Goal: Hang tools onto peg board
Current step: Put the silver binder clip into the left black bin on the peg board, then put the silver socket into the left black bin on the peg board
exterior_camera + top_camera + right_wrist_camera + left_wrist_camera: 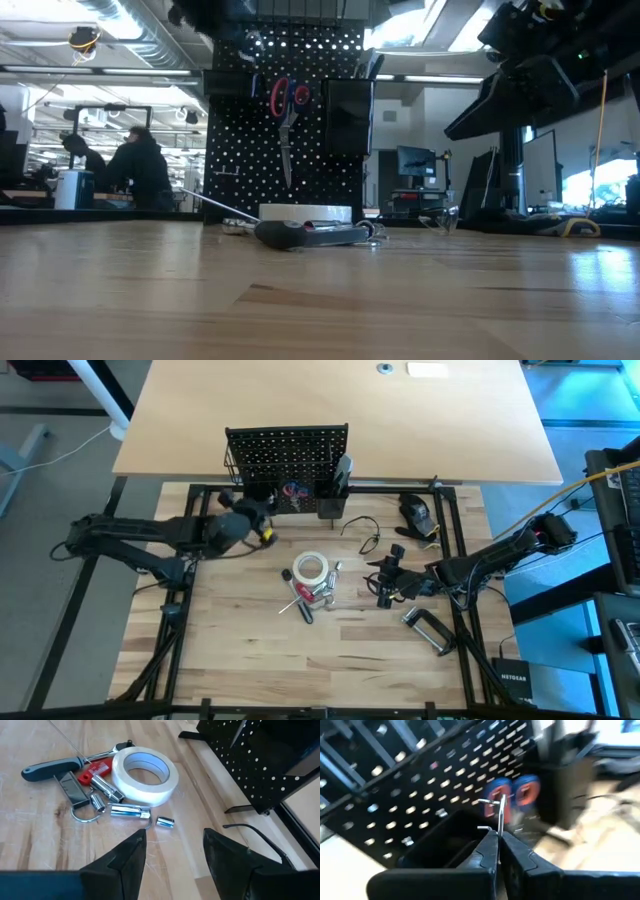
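Between the closed fingers of the left gripper: a thin metal hook, pinched upright, poking out ahead of the tips. Just beyond it, the peg board, tilted across the left wrist view, rows of holes close in front; red-handled scissors already hanging a little past the hook, a black cup just beneath the fingers. Judged step: seating the hook into a pair of holes. Best done by squaring the wrist to the panel first, lining the hook's bent ends on one row, then pushing straight in and tipping down; no letting go until it sits flush. Risk: hook twisting in the pinch, or nudging the scissors.

Well apart, over bare table: right gripper, fingers spread, nothing between them. Ahead of it, still lying flat: white tape roll, small sockets, a grey-handled tool.
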### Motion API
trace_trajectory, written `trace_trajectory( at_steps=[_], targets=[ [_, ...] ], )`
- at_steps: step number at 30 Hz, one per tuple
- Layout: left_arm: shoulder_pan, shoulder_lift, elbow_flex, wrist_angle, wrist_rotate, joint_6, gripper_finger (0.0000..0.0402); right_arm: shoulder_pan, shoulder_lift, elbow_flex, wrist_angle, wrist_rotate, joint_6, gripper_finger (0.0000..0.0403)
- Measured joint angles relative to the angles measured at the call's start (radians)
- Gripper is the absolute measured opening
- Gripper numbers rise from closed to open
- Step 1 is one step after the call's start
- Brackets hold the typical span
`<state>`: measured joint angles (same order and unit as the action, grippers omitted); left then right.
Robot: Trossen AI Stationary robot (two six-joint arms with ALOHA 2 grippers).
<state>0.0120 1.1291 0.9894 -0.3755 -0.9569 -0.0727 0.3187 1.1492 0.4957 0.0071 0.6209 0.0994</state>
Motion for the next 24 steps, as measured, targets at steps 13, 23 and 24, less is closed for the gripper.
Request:
trace_trajectory(
  at_steps=[13, 23, 24],
  targets=[
    [0.147, 0.027, 0.0, -0.027, 0.052, -0.028, 0.0025, 0.0, 0.0, 0.0, -0.001, 0.0, 0.0, 0.0198],
    [0.129, 0.018, 0.001, -0.032, 0.059, -0.026, 0.0108, 0.0, 0.0, 0.0, -0.001, 0.0, 0.0, 0.0198],
    [0.119, 0.014, 0.004, -0.037, 0.067, -0.025, 0.0114, 0.0, 0.0, 0.0, -0.002, 0.0, 0.0, 0.0198]
  ],
)
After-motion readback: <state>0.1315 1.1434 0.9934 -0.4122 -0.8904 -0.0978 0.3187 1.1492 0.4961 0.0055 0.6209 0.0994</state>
